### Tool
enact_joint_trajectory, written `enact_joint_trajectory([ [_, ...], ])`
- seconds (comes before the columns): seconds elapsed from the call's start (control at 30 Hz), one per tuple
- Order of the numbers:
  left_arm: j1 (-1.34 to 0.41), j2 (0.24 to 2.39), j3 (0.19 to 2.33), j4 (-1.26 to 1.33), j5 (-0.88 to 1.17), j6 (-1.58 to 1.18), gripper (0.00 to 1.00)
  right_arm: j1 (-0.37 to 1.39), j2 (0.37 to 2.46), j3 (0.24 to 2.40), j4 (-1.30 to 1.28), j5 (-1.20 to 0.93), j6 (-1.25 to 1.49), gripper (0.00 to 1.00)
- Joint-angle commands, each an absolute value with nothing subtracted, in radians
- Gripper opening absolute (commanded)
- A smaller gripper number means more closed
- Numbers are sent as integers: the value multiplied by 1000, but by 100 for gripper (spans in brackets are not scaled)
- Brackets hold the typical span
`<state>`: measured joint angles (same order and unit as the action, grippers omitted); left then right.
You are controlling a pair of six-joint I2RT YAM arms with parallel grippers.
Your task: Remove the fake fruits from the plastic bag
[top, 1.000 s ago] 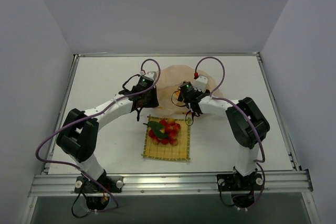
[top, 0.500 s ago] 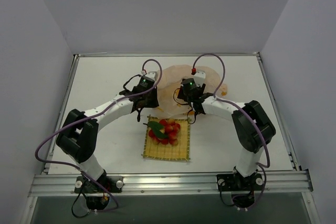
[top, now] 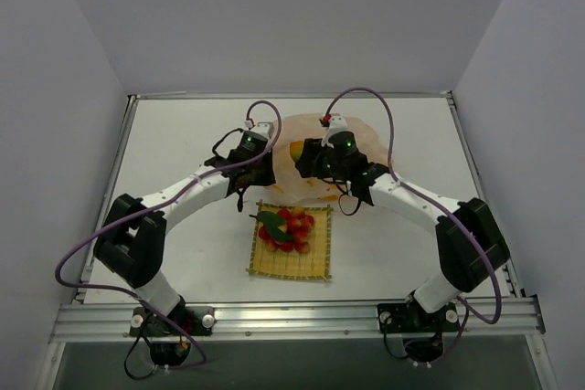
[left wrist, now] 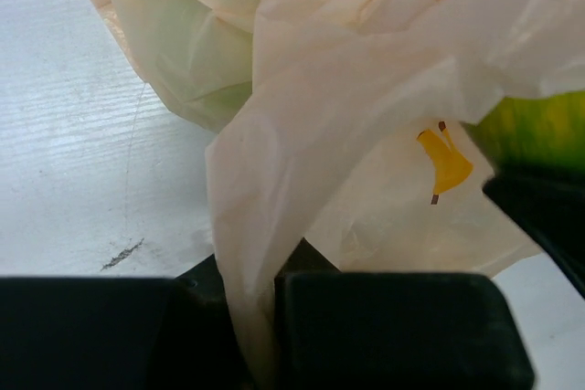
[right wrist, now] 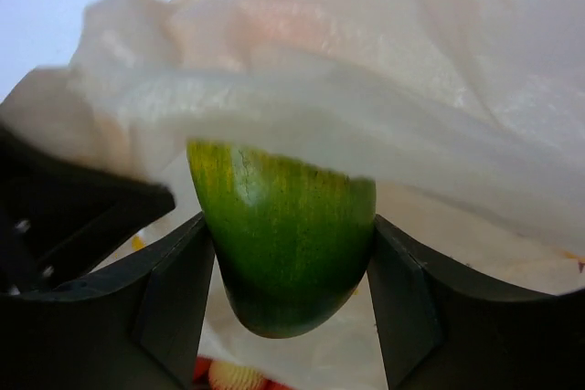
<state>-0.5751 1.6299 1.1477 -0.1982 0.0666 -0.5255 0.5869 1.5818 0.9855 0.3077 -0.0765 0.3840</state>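
On one mat (top: 292,267) lies one berry bunch (top: 291,228)

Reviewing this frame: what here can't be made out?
- Right wrist view: upper part of the mango, covered by a fold of the plastic bag.
- Left wrist view: the pale green shape inside the bag, veiled by plastic; which fruit, unclear.
- Top view: how far the mango is out; too small, partly under the right gripper.

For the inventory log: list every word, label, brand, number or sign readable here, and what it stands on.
None readable.
The plastic bag bears a small orange printed mark, a shape, not letters.
No lettering shows on the green fruit or the woven mat.
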Motion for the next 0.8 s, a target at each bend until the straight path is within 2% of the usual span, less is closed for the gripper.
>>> enact_joint_trajectory([
  [0.0,-575,1563,1203,-204,48,-503,2,610,1449,953,285,-221,331,39],
  [0.1,-568,1555,1204,-195,49,-500,2,632,1347,885,249,-255,331,39],
  [0.33,-540,1560,1203,-181,78,-512,2,724,1125,743,119,-175,382,39],
  [0.5,-519,1554,1201,-176,93,-514,2,877,1008,652,-36,51,526,38],
  [0.77,-506,1551,1200,-169,103,-517,2,1063,868,502,-135,351,828,38],
])
